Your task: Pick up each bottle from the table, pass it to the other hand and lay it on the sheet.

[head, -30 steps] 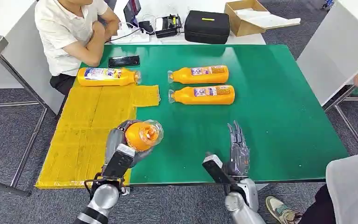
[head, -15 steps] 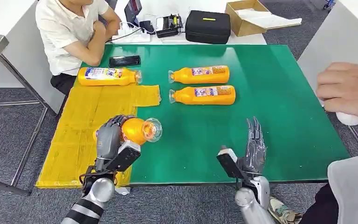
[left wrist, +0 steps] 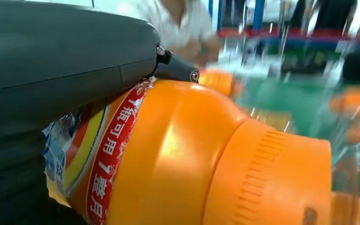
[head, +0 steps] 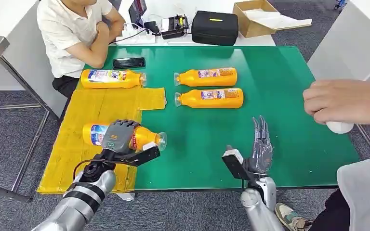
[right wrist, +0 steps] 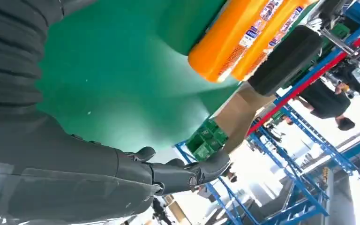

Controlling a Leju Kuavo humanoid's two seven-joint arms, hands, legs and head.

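My left hand (head: 119,136) grips an orange bottle (head: 125,136) lying on its side across the right edge of the yellow sheet (head: 86,125), cap pointing right over the green. The left wrist view has this bottle (left wrist: 178,159) close up under my hand (left wrist: 51,70). Another orange bottle (head: 112,78) lies along the sheet's far edge. Two more orange bottles (head: 206,76) (head: 209,97) lie side by side on the green table (head: 279,96). My right hand (head: 260,147) hovers open over the table's near edge, fingers straight, and is seen again (right wrist: 136,173) in the right wrist view.
A seated person (head: 77,29) leans on the far left corner beside a black phone (head: 128,63). Another person's hand (head: 344,102) holds a white object over the right edge. A black case (head: 215,27) and cardboard box (head: 255,17) stand behind the table.
My left hand swung the bottle from upright and raised down onto the sheet, lying flat. My right hand drew right and back. The person's hand at right moved inward.
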